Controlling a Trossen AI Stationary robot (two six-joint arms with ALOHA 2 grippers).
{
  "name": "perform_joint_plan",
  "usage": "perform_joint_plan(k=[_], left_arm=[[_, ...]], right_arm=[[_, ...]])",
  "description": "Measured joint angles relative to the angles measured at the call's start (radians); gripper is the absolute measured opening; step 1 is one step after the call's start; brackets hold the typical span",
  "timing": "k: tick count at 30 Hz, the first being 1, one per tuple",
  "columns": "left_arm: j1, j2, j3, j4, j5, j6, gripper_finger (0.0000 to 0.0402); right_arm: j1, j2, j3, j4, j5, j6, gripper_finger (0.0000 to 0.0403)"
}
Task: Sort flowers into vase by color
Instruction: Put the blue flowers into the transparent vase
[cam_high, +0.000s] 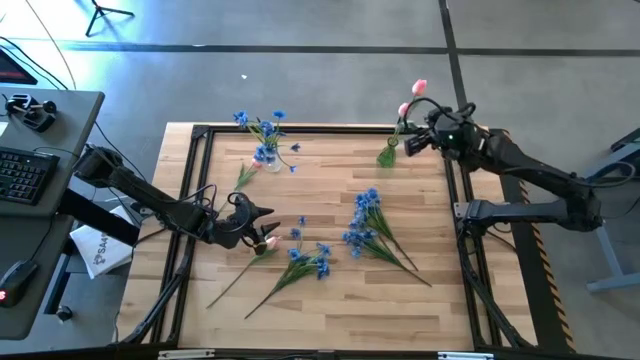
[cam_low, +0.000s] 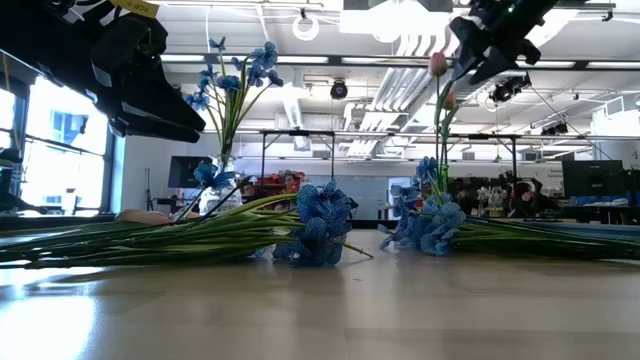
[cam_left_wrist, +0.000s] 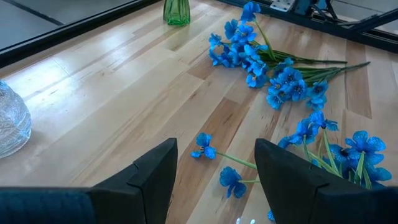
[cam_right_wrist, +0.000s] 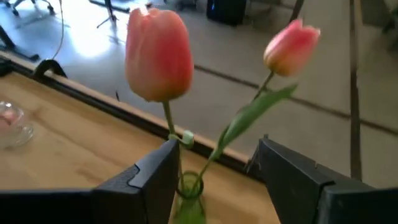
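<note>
- Two pink tulips (cam_right_wrist: 158, 53) stand in the green vase (cam_high: 387, 154) at the table's far right edge.
- Blue flowers (cam_high: 262, 127) fill the clear vase (cam_high: 265, 157) at the far middle-left; their exact number cannot be told.
- One pink tulip bud (cam_high: 270, 242) lies on the table just beside the left gripper (cam_high: 262, 222).
- Three clusters of loose blue stems (cam_high: 365, 225) lie on the table's middle, stems crossing.
- The left gripper's fingers are spread, holding nothing.
- The right gripper (cam_high: 412, 142) hovers at the green vase, fingers apart around the tulip stems, released.
- A keyboard (cam_high: 22, 172) sits on the side desk (cam_high: 75, 110) to the left.
</note>
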Motion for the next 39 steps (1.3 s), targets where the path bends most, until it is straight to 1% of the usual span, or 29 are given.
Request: perform_joint_plan(k=[4,6,9,18,27,33,39], left_arm=[[0.000,0.000,0.000,0.000,0.000,-0.004,0.0201],[0.000,0.000,0.000,0.001,0.000,-0.005,0.0201],[0.000,0.000,0.000,0.001,0.000,-0.005,0.0201],[0.000,0.000,0.000,0.002,0.000,-0.006,0.0201],[0.000,0.000,0.000,0.006,0.000,-0.008,0.0201],[0.000,0.000,0.000,0.030,0.000,-0.006,0.0201],[0.000,0.000,0.000,0.030,0.000,-0.006,0.0201]], right_arm=[[0.011,0.000,0.006,-0.068,-0.108,0.048,0.0204],[0.028,0.000,-0.015,-0.071,-0.166,0.075,0.0200],[0.065,0.002,-0.056,-0.082,-0.224,0.120,0.0196],[0.178,0.003,-0.167,-0.086,-0.285,0.234,0.0193],[0.284,0.022,-0.201,-0.095,-0.379,0.267,0.0193],[0.360,0.116,-0.201,-0.127,-0.462,0.267,0.0193],[0.445,0.282,-0.201,-0.141,-0.540,0.267,0.0193]])
